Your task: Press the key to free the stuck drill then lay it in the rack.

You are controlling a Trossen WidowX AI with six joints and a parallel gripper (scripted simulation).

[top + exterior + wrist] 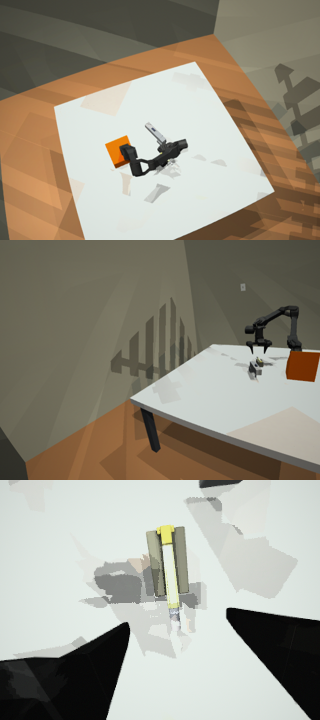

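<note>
The drill [171, 575] [259, 359], a pale yellow rod with a brighter yellow head and a grey tip, lies between the two khaki walls of the rack [182, 560] [260, 364]. Its tip sticks out past the walls. My gripper [177, 619] [258, 353] is wide open and empty, above the rack, with its fingers pointing down. The grey holder [157, 133] [253, 368] stands beside the rack, with the small dark blue key [153, 129] [256, 365] on its top. In the top view the arm hides most of the rack and drill.
A large orange block [116, 149] [302, 366] stands on the white table [160, 103] [206, 400], close to the arm's base. The grey holder is a low obstacle near the gripper. Patchy shadows lie across the table.
</note>
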